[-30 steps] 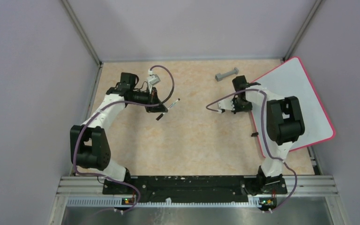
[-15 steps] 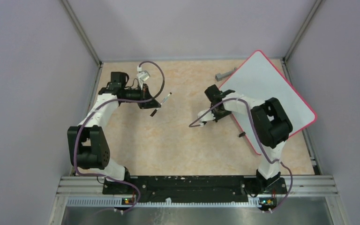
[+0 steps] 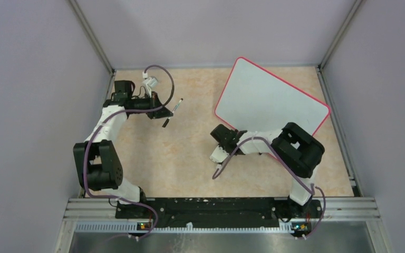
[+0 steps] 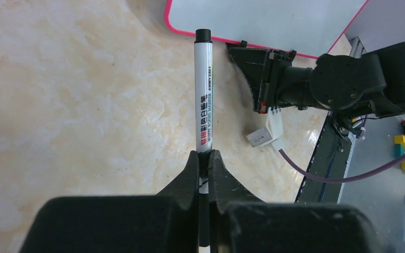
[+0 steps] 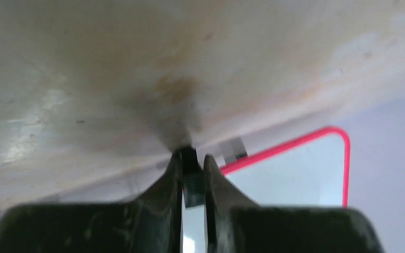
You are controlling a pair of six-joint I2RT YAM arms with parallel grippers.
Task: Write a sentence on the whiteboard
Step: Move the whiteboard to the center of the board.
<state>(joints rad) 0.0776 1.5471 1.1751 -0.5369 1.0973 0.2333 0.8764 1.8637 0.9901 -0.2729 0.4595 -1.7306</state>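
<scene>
The whiteboard [image 3: 271, 100] lies tilted on the table at the back right, white with a pink-red rim and blank; no sentence shows on it. My right gripper [image 3: 225, 138] is shut on a small black clip [image 5: 191, 182] at the board's near-left edge. The board also shows in the right wrist view [image 5: 295, 174] and the left wrist view [image 4: 263, 18]. My left gripper [image 3: 163, 113] is shut on a white marker [image 3: 176, 107] with a black cap, held above the table at the back left. In the left wrist view the marker [image 4: 204, 95] points toward the board's rim.
The beige tabletop [image 3: 190, 158] is boxed in by grey walls on three sides. A second black clip [image 5: 235, 147] sits on the board's rim. The right arm's purple cable [image 3: 227, 161] trails over the table by its wrist.
My right gripper has dragged the whiteboard, swinging it counterclockwise from the right edge toward the back middle, where it now covers a small grey object. My left arm drew back left with the marker.
</scene>
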